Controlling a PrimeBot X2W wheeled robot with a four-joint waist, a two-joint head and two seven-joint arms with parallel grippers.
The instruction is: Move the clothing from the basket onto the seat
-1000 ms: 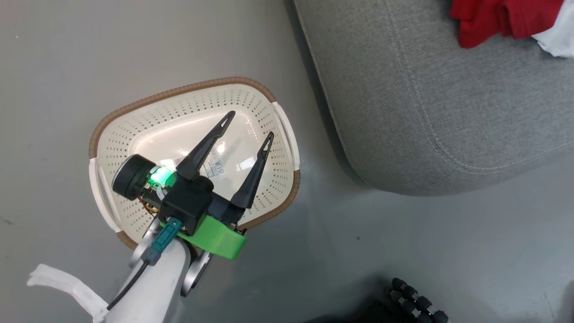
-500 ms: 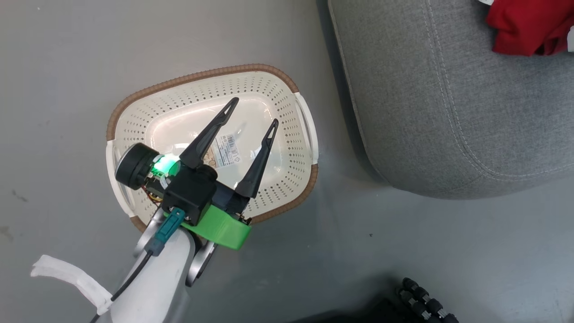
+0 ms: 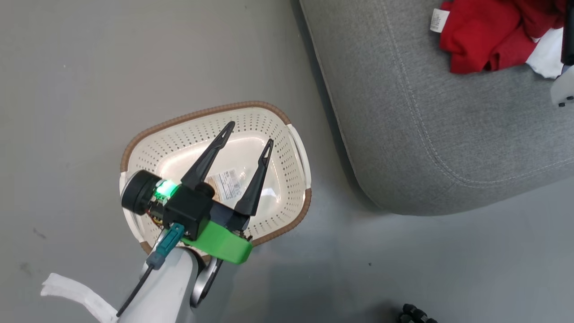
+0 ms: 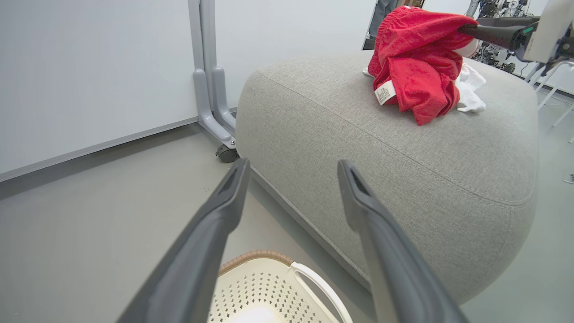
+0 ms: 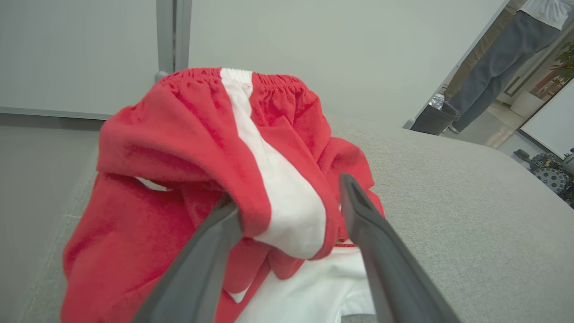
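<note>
The right gripper [image 5: 289,194] has its jaws apart, with the clothing [image 5: 202,134] draped over one finger and heaped on the seat [image 5: 448,202]. I judge it should draw straight back, kept wide, lest the fabric snag and drag the heap off. The left gripper [image 3: 250,133], also spread, hovers over the emptied basket [image 3: 197,115]. Since half a second ago the head camera has swung, and the right gripper now edges into that view beside the clothing.

No text can be read. A barcode sticker [image 3: 228,185] is seen on the floor of the basket [image 3: 202,112], and a white care tag [image 4: 385,93] on the red clothing [image 4: 417,67]; both prints are too small.
</note>
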